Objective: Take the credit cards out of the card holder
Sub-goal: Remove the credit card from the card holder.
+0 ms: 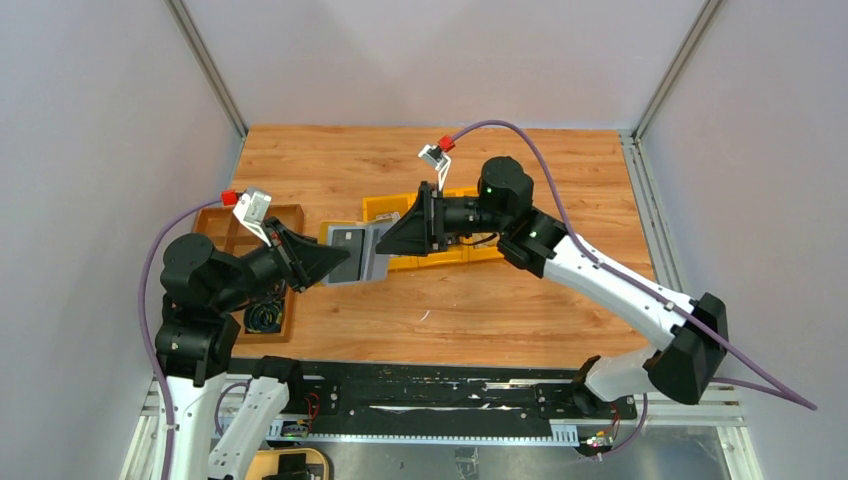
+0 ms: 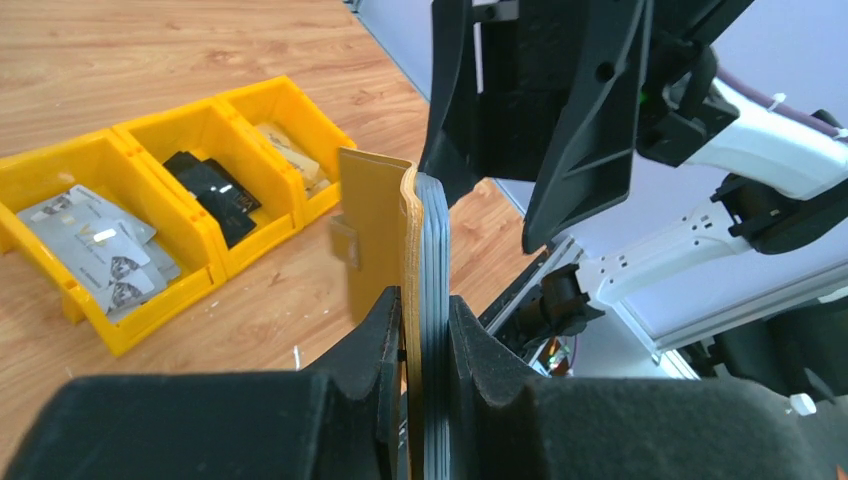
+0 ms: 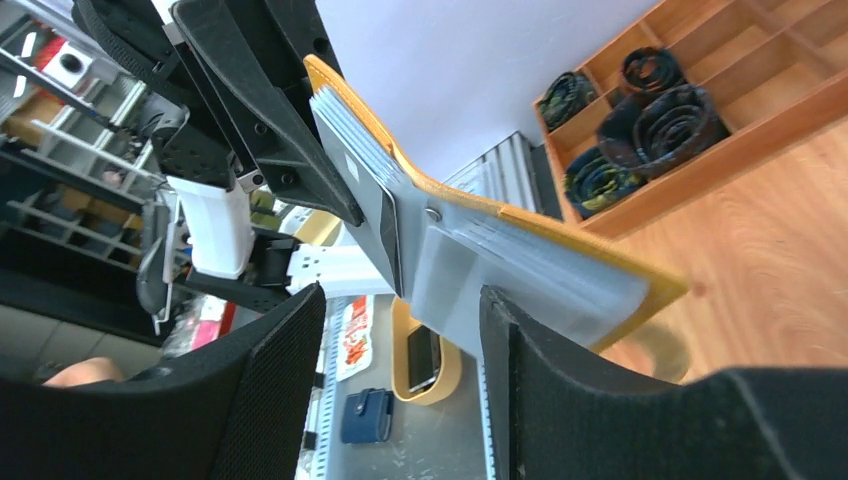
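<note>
Mustard card holder (image 2: pixel 375 230): flat, rectangular, grey-lined, open.

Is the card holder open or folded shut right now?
Open: the card holder shows grey lining spread flat in the top view, left gripper clamping one end.

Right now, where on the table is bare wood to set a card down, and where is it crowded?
Free: the far strip behind the yellow bins; the wood right of them; the near strip between the brown tray and the right arm. Crowded: the middle, where left gripper and right gripper meet at the card holder.
</note>
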Robot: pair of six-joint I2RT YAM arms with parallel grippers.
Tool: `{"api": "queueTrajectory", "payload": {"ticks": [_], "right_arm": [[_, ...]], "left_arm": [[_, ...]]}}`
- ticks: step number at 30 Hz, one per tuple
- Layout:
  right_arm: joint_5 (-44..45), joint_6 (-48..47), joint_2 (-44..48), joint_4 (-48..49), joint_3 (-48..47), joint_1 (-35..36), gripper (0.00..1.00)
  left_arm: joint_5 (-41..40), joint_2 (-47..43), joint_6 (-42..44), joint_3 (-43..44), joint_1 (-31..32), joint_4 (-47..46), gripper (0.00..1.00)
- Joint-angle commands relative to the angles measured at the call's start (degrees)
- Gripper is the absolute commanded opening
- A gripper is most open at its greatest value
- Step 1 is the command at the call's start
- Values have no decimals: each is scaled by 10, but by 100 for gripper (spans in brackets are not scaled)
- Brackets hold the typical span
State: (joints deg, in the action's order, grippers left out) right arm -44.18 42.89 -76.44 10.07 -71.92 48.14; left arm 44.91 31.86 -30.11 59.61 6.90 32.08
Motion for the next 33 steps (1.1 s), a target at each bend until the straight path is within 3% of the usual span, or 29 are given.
{"api": "queueTrajectory", "payload": {"ticks": [1, 20, 26, 33], "right_arm": [[-58, 72, -18, 113, -3, 11, 60], [-52, 88, -67, 130, -8, 21, 49], [-54, 130, -94, 193, -13, 39, 43], [-68, 199, -107, 288, -17, 40, 28]], "left_arm": [[24, 5, -48, -5, 0, -76, 0], [48, 5, -66, 0, 0, -92, 0], [50, -1, -83, -11, 0, -113, 0], [50, 0, -64, -16, 0, -99, 0]]}}
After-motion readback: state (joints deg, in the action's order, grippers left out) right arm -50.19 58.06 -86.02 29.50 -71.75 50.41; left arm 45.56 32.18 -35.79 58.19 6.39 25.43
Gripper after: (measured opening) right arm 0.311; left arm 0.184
